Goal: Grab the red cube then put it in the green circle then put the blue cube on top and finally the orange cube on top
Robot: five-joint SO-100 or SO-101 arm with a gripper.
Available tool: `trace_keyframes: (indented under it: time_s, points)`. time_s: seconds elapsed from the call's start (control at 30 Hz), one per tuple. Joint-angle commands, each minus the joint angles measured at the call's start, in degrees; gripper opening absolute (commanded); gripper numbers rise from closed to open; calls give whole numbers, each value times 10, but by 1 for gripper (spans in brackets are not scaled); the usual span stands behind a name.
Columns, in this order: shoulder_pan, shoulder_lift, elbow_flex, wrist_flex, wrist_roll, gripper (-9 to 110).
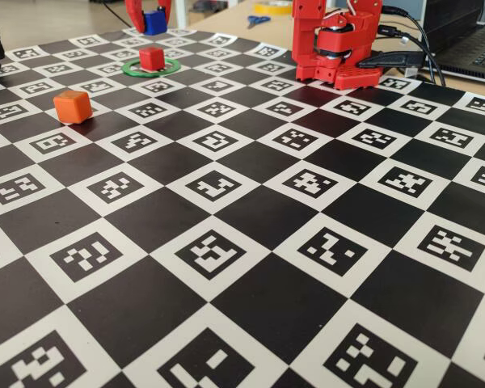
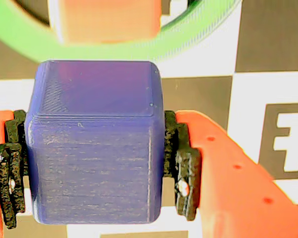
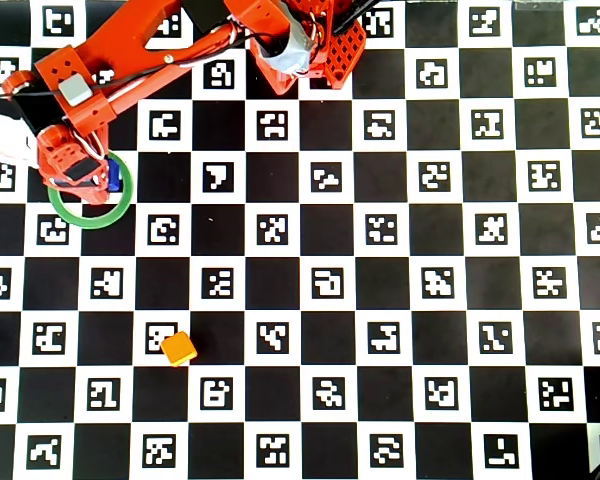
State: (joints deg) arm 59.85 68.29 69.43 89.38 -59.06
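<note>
In the wrist view the blue cube [image 2: 94,148] fills the space between the black pads [image 2: 181,168], and my gripper [image 2: 94,163] is shut on it. Just beyond it lie the green circle [image 2: 25,47] and the red cube [image 2: 107,20] inside it. In the fixed view the red cube [image 1: 151,57] sits in the green circle [image 1: 145,75], with the gripper [image 1: 152,23] holding the blue cube [image 1: 154,22] in the air, higher than the red cube. The orange cube [image 1: 73,106] stands apart at the left. From overhead the gripper [image 3: 80,175] overlaps the green circle [image 3: 85,222] and hides the red cube.
The arm's red base [image 1: 335,44] stands at the board's far edge, with cables and a laptop [image 1: 477,48] to its right. Scissors [image 1: 259,20] lie on the table behind. In the overhead view the orange cube [image 3: 178,348] sits on open checkerboard, lower left of centre.
</note>
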Motion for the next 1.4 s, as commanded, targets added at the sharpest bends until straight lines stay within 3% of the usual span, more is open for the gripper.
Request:
trace_keyframes:
  time_s: [0.0, 1.37]
  points:
    - [9, 31, -2, -12, -8, -1]
    - [25, 19, 74, -124, -30, 0]
